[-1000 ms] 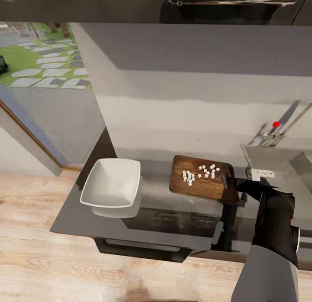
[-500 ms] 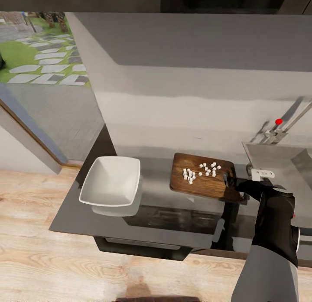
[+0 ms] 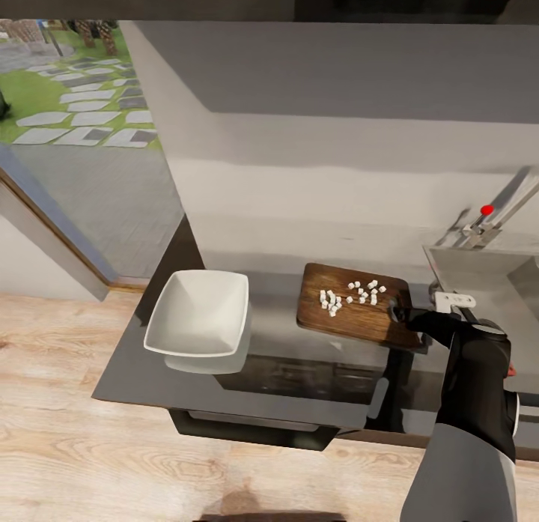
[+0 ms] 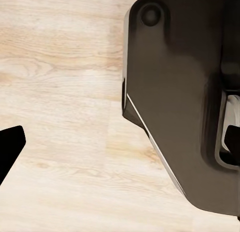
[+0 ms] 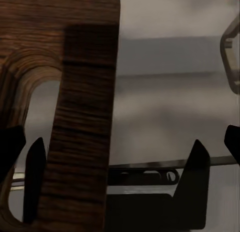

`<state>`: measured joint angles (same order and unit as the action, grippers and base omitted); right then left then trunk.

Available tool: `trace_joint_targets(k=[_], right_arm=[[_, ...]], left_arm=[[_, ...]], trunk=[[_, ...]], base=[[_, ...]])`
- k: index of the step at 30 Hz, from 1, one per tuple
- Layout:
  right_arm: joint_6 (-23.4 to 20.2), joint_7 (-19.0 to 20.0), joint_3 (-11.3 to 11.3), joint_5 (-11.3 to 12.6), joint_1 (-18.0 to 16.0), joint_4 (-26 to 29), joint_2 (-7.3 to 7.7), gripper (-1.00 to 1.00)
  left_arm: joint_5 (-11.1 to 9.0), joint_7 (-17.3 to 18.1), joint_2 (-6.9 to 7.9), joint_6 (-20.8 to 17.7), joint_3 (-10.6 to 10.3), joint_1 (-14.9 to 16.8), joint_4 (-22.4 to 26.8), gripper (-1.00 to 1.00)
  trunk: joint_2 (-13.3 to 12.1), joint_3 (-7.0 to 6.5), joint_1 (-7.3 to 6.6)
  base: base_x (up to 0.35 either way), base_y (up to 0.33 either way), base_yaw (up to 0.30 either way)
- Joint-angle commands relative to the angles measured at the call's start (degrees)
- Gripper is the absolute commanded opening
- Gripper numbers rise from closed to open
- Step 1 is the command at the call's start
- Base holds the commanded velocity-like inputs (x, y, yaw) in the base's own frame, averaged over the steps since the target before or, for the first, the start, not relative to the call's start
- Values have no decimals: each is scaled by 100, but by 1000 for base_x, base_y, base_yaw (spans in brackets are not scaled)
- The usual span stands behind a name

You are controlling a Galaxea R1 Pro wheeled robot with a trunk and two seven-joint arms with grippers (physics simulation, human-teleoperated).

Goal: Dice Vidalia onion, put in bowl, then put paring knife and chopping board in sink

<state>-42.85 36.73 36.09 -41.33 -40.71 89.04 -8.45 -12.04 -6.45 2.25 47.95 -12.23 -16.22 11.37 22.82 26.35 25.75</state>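
The right gripper (image 3: 398,312), jaws spread, sat at the chopping board's (image 3: 352,317) slotted end with diced onion (image 3: 352,295) on top, the bowl (image 3: 198,314) at its nine o'clock; left gripper's jaws unclear.

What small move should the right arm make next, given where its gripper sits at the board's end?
Probably close the right gripper on the handle end of the chopping board. In the right wrist view its fingers straddle the board's end strip beside the slot, jaws apart. The diced onion lies on the board and the bowl is empty, so a firm hold comes before carrying it over.
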Motion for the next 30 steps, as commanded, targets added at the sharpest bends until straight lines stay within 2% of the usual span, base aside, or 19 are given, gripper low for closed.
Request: trace_joint_targets(k=[1, 17, 22, 30], right_arm=[[-5, 57, 15, -58, -7, 8, -1, 100], [-14, 45, 13, -59, -7, 8, -6, 100], [2, 59, 13, -230, -7, 8, -8, 100], [6, 54, 4, -269, -6, 8, -8, 100]], left_arm=[[-18, -50, 4, 4, -50, -4, 14, 100], [-18, -50, 4, 4, -49, -4, 14, 100], [-18, -50, 4, 4, -49, -4, 14, 100], [-18, -50, 4, 4, -49, -4, 14, 100]], trunk=[[10, 8, 3], [10, 91, 3], [10, 100, 3], [10, 101, 3]], base=[[0, 0, 0], [0, 0, 0], [0, 0, 0], [0, 0, 0]])
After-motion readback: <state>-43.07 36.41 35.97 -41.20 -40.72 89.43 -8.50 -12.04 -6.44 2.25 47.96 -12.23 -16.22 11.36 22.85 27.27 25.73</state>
